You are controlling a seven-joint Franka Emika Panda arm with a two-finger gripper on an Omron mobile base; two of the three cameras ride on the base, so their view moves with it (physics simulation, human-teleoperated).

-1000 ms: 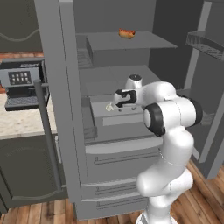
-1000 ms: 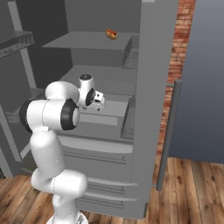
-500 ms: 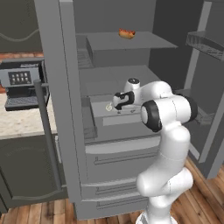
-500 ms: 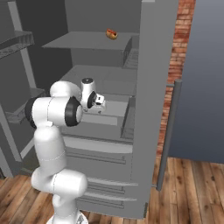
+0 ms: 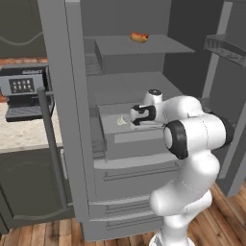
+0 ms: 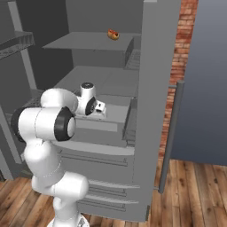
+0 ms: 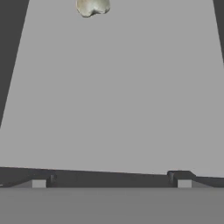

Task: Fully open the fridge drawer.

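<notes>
The fridge stands with its doors swung open, and the fridge drawer (image 5: 129, 137) sticks out from the middle of it, above the three wide front panels (image 5: 134, 175) with long bar handles. Its flat floor (image 7: 113, 87) is in the hand view, with a small pale lump (image 7: 92, 6) lying near the far end; the same pale lump (image 5: 121, 121) lies on the drawer floor in the left base view.

The arm rises from the floor, bends at a big white elbow (image 5: 197, 134) and reaches forward and a little to the left, with the wrist almost level. The gripper (image 5: 134, 115) is over the front part of the drawer and points inward. In the hand view the two dark finger tips (image 7: 179, 178) are spread wide apart, near the two sides of the picture, with nothing between them.

A hot dog (image 5: 139, 36) lies on the upper shelf (image 5: 144, 45). A coffee machine (image 5: 21, 91) stands on the counter to the left of the fridge.
</notes>
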